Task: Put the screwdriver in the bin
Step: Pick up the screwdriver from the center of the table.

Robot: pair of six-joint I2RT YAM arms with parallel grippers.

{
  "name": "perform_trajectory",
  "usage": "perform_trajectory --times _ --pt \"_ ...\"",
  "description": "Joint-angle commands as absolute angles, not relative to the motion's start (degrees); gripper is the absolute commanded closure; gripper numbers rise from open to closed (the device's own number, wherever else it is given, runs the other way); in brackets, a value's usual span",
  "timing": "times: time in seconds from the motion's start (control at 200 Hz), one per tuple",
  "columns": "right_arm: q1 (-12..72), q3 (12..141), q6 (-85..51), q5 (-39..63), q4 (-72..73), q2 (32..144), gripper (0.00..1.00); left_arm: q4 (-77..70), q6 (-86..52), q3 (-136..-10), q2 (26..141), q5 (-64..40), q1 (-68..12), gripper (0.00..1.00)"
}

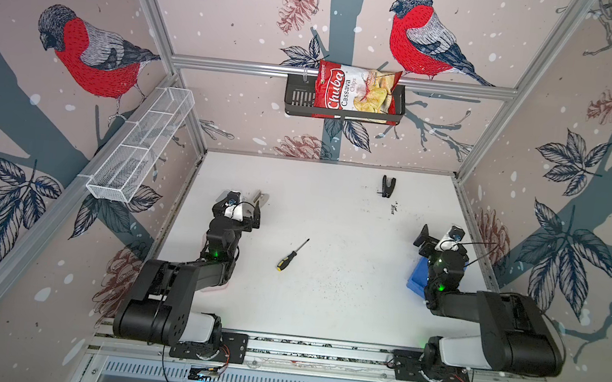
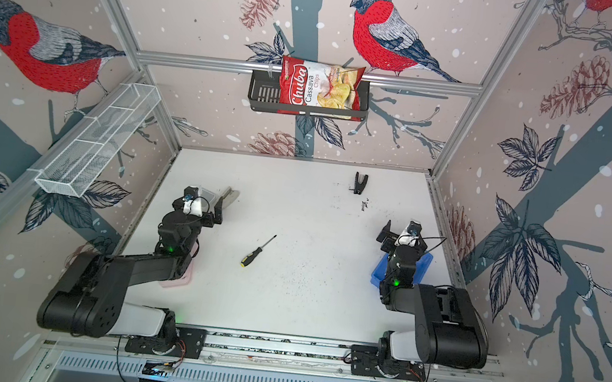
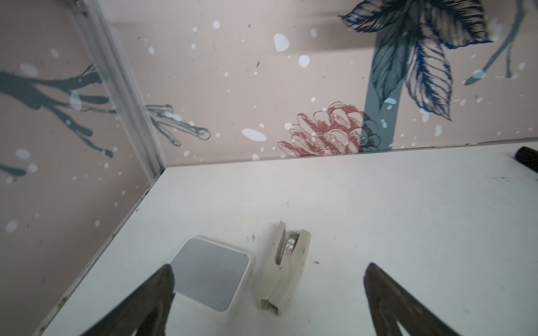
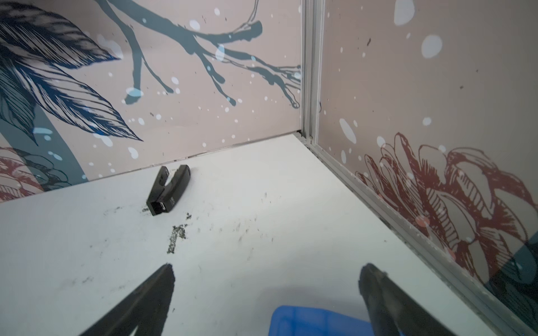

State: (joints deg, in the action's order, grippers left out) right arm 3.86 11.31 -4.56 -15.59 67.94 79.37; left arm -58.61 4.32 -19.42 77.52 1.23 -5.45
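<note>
The screwdriver, black handle with a yellow butt, lies on the white table between the two arms, its shaft pointing to the back right. The blue bin sits at the table's right side, mostly hidden under my right arm; its rim shows between and below the right jaws. My right gripper is open and empty above the bin's far end. To the screwdriver's left, my left gripper is open and empty, pointing at the back left corner.
A white clip-like piece and a small square box lie just ahead of the left gripper. A black clip and dark crumbs lie back right. A pink tray is under the left arm. A white wire basket hangs on the left wall.
</note>
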Motion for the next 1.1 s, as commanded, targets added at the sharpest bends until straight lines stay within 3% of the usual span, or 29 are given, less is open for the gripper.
perform_trajectory --times 0.0,0.17,0.325,0.52,0.731,0.956,1.091 --pt "4.93 11.56 -2.36 -15.65 64.61 75.62 0.0 -44.68 8.73 -22.76 73.92 -4.33 -7.74 0.0" --pt "7.75 13.79 -1.19 -14.28 54.11 67.63 0.01 -25.33 13.64 -29.22 68.44 -10.45 -12.69 0.0" --pt "13.24 16.05 -0.2 -14.94 44.78 61.53 0.01 -12.2 14.41 -34.04 64.27 -8.03 -17.69 0.0" --pt "20.18 19.23 0.77 -6.41 32.86 54.43 0.0 -1.16 10.29 -38.08 62.31 -5.17 -23.48 0.0" --pt "29.62 23.86 2.73 0.92 22.31 51.59 0.01 11.25 6.41 -43.38 66.4 -0.49 -29.93 0.0" --pt "40.85 27.54 5.7 2.68 13.74 51.59 0.0 22.04 4.4 -47.53 72.86 0.83 -31.1 0.0" --pt "42.28 27.77 4.64 8.38 11.3 51.75 0.0 24.38 4.84 -48.45 76.64 0.83 -31.11 0.0"
